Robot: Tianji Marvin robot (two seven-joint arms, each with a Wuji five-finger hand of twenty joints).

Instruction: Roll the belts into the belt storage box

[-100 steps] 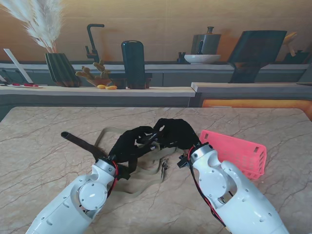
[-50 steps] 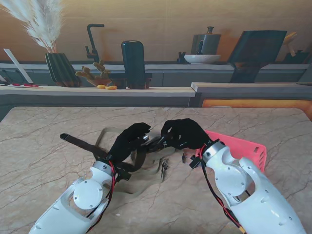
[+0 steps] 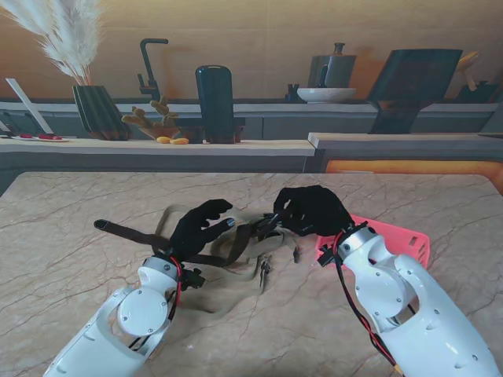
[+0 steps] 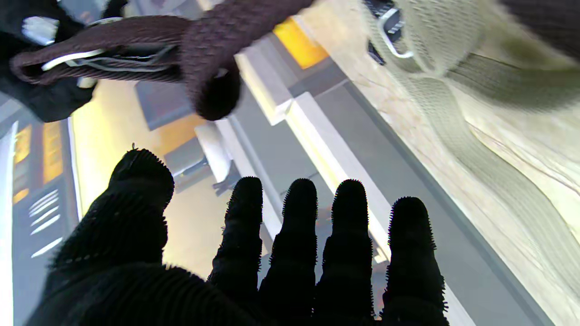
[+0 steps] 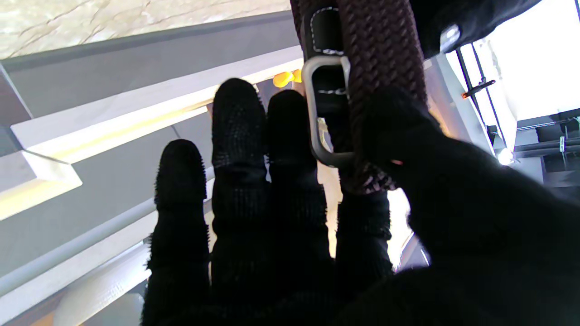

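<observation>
Belts lie tangled mid-table: a dark brown belt [image 3: 236, 239] is pinched at its buckle [image 5: 324, 117] end between thumb and fingers of the right hand [image 3: 310, 210], raised off the marble, its tail trailing toward the table's left edge. Left hand [image 3: 198, 228] hovers beside it, fingers [image 4: 294, 235] spread apart, holding nothing. A beige belt [image 3: 236, 271] sprawls flat underneath both. The pink storage box [image 3: 409, 243] sits near the right edge, partly behind the right arm

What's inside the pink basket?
Only part of the pink basket shows behind the right hand and arm. I see no belt in that part; the rest is covered.
</observation>
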